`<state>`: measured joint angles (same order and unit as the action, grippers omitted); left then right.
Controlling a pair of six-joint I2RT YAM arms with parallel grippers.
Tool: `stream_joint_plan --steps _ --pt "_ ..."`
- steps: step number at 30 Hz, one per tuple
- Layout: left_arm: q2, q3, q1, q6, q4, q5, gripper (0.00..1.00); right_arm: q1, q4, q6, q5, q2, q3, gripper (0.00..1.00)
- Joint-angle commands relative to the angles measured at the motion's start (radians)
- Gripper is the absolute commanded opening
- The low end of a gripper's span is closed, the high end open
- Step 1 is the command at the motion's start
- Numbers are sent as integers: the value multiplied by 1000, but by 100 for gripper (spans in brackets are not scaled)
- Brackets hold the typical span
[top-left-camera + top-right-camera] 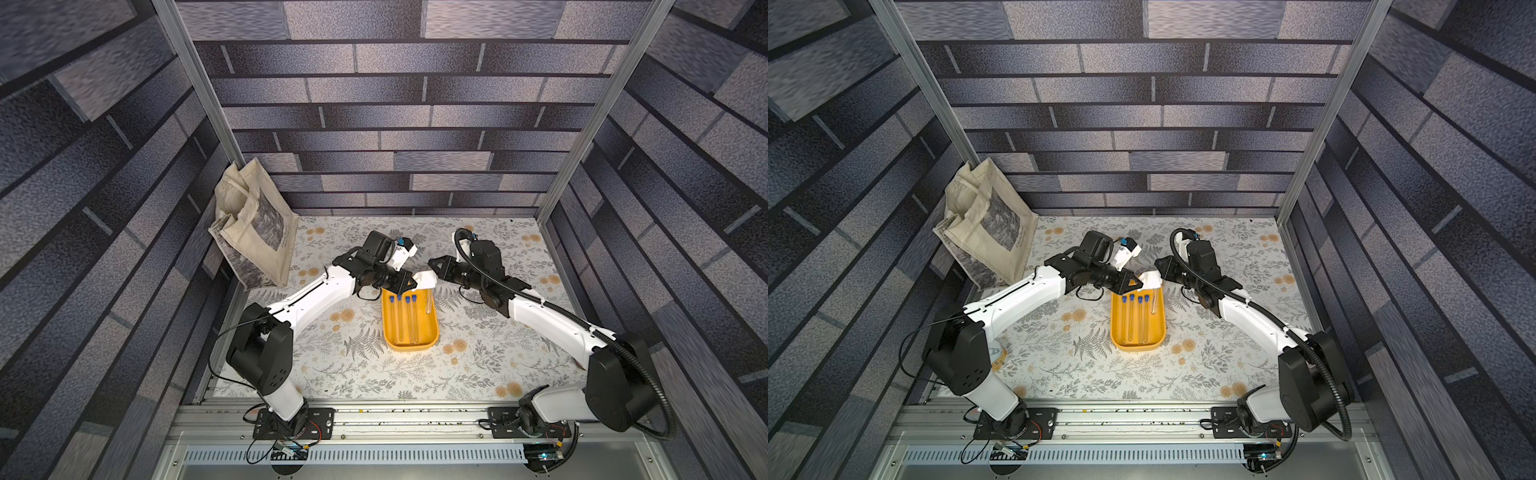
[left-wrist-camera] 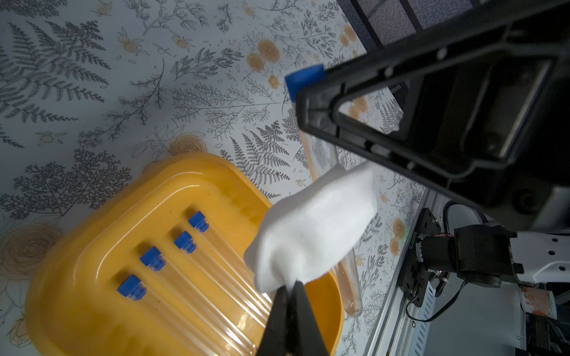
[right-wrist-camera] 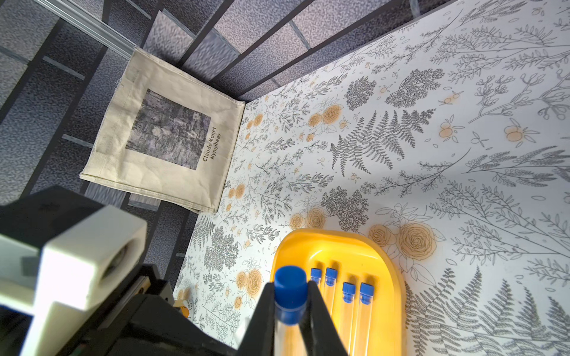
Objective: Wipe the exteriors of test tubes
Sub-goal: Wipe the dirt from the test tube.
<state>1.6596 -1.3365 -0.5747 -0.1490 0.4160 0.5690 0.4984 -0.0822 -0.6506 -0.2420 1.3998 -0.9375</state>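
My right gripper (image 3: 290, 289) is shut on a clear test tube (image 3: 288, 336) just below its blue cap (image 3: 290, 282), and it holds the tube above the far end of the yellow tray (image 1: 434, 332). My left gripper (image 2: 291, 286) is shut on a folded white cloth (image 2: 314, 228). The cloth covers the middle of the held test tube (image 2: 348, 277), whose rounded end sticks out beyond it. Several capped test tubes (image 2: 185, 242) lie side by side in the tray (image 2: 77, 277). In both top views the two grippers meet over the tray's far rim.
A beige tote bag (image 1: 253, 232) leans in the back left corner against the wall. The tray sits mid-table on the floral cover. The aluminium rail (image 1: 374, 415) with both arm bases runs along the front edge.
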Motion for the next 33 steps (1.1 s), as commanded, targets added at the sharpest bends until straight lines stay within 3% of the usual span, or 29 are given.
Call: stream_joint_plan --steps 1,9,33 --pt "20 -65 8 48 60 -1 6 8 18 -2 -9 -24 6 17" --pt "30 -90 -9 85 110 -7 6 8 40 0 0 -26 -7 17" --pt "-67 75 -66 80 109 -37 6 8 77 14 -7 53 -114 17"
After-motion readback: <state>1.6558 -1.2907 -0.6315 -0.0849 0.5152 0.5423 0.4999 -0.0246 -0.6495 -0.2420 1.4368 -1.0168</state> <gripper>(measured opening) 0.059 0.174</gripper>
